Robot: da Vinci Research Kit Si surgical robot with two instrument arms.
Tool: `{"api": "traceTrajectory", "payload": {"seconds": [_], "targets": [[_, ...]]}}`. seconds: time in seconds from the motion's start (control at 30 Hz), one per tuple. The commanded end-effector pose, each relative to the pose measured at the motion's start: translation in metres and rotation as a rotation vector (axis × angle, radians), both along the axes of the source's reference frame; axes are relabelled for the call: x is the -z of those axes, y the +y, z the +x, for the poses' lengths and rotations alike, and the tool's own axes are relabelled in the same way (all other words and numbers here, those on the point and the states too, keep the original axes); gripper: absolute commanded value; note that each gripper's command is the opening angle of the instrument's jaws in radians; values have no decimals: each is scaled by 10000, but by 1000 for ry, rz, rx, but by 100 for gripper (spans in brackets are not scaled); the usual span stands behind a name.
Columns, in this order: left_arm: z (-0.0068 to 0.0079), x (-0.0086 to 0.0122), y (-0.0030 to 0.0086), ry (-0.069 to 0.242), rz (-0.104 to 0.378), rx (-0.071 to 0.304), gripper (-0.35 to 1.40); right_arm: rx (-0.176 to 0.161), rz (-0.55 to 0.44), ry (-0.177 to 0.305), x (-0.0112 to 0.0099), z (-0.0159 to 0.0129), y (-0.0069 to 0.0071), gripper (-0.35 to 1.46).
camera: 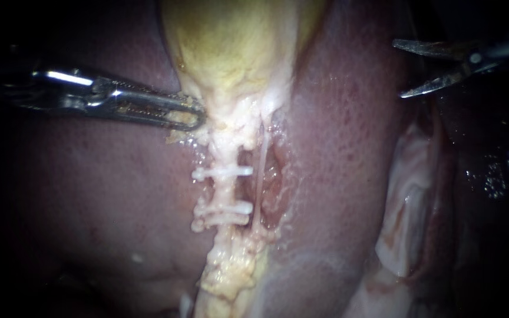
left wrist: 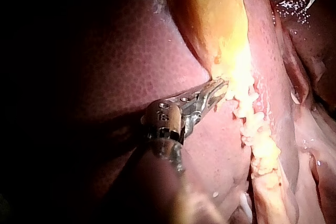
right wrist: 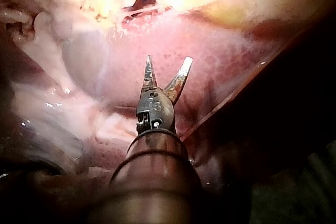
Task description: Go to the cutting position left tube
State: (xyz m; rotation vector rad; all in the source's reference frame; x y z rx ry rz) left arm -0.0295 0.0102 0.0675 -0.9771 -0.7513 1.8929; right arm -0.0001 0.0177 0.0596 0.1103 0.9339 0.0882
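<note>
Liver (camera: 89, 194) frames gallbladder (camera: 231, 53) gripped by left instrument (camera: 192, 118); right instrument (camera: 399, 68) hovers apart.

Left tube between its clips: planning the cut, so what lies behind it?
Beside the left tube, between the clips, a dark opening shows reddish tissue behind. Directly behind the tube is covered by the tube itself.
</note>
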Motion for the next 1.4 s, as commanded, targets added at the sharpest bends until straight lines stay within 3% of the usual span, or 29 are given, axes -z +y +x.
{"api": "traceTrajectory", "payload": {"seconds": [0.03,0.17,0.27,0.4,0.57,0.77,0.9,1.13,1.4], "targets": [[1,1,0,0,0,0,-35,0,0,0,0,0,0,145],[8,8,1,-4,4,-4,-35,0,0,0,0,0,0,145],[24,22,8,-8,10,-9,-35,0,0,0,1,0,0,145],[48,50,23,-3,7,15,-35,0,0,0,0,0,0,145],[64,80,35,-9,12,51,-35,-1,0,0,1,1,0,145],[64,85,34,-11,7,53,-35,8,9,11,3,4,-1,145],[64,84,34,-11,7,53,-35,34,23,43,7,17,-9,145],[64,83,34,-11,7,52,-35,42,80,88,10,50,-32,145],[64,84,33,-10,6,53,-35,55,202,153,-9,84,-62,143]]}}
